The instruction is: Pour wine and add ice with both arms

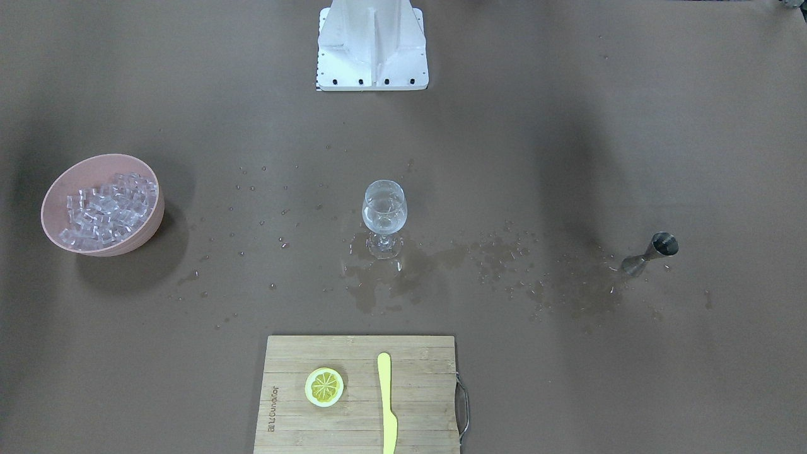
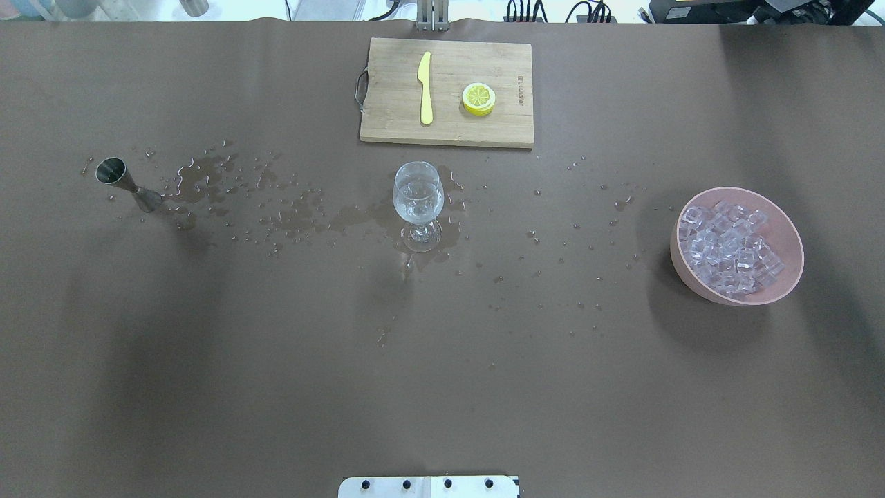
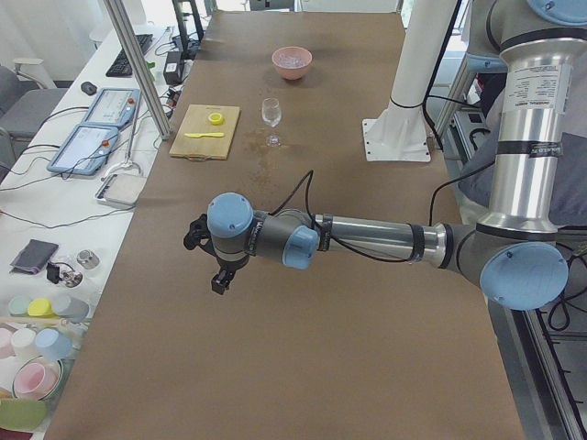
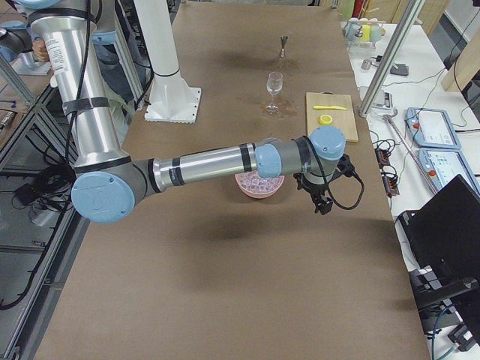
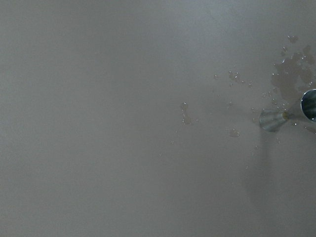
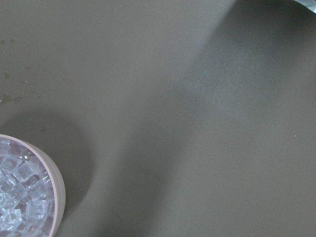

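A brown counter [image 1: 567, 378] seen from several cameras. At its middle stands a clear stemmed wine glass [image 1: 384, 214], upright, with a little clear, colourless wine [image 1: 383, 219] in its bowl. Wet patches and scattered drops [image 1: 504, 265] lie on the counter around the glass's foot and trail toward a small steel hourglass-shaped jigger [image 1: 649, 253], which stands well apart on the robot's left side. On the robot's right side, well apart from the glass, a round pink bowl [image 1: 53, 189] holds a heap of small transparent ice cubes [image 1: 107, 208].

A bamboo cutting board [image 1: 359, 353] lies on the operators' side of the glass, carrying a round yellow lemon slice [image 1: 325, 386] and a flat yellow plastic knife [image 1: 387, 403] side by side, apart.

The grey left arm [image 3: 367, 240] reaches out above the counter; its black left pincer [image 3: 220, 275] points down, and whether it is wide or narrow cannot be told. The grey right arm [image 4: 210, 163] reaches over the pink bowl; its black right pincer [image 4: 322, 204] hangs just beyond it, its state likewise unclear.
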Tool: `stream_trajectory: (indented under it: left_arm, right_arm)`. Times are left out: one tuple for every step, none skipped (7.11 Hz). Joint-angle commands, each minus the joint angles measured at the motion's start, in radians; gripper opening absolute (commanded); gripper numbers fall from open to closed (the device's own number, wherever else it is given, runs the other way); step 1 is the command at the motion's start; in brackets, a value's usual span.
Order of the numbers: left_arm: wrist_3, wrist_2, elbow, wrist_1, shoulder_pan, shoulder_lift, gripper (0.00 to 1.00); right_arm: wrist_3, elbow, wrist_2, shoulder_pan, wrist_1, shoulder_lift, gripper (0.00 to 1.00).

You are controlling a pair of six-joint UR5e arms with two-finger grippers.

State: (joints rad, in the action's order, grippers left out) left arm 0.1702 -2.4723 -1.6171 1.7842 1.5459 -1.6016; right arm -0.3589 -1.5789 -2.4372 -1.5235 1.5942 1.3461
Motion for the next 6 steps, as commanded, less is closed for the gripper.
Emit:
stream_trajectory:
  left_arm:
    - [-0.002, 0.001, -0.001, -0.003, 0.008, 0.015, 0.98]
    - [-0.002, 0.000, -0.009, 0.000, 0.010, 0.017, 0.98]
    - [-0.005, -0.004, -0.020, 0.007, 0.028, 0.015, 0.98]
    - [0.002, 0.009, -0.029, 0.009, 0.025, 0.014, 0.98]
    - [-0.001, 0.003, -0.059, 0.009, 0.028, 0.015, 0.98]
    - [-0.003, 0.007, -0.061, 0.012, 0.026, 0.015, 0.98]
  right_arm:
    - [0.000, 0.007, 0.009, -0.033, 0.009, 0.007, 1.00]
    - [0.000, 0.014, 0.013, -0.038, 0.010, 0.018, 1.00]
    - [0.000, 0.013, 0.054, -0.040, 0.007, 0.040, 1.00]
    - [-0.002, 0.007, 0.088, -0.038, -0.003, 0.065, 1.00]
    - [0.000, 0.010, 0.096, -0.038, -0.002, 0.067, 1.00]
    - [0.000, 0.011, 0.127, -0.038, -0.002, 0.071, 1.00]
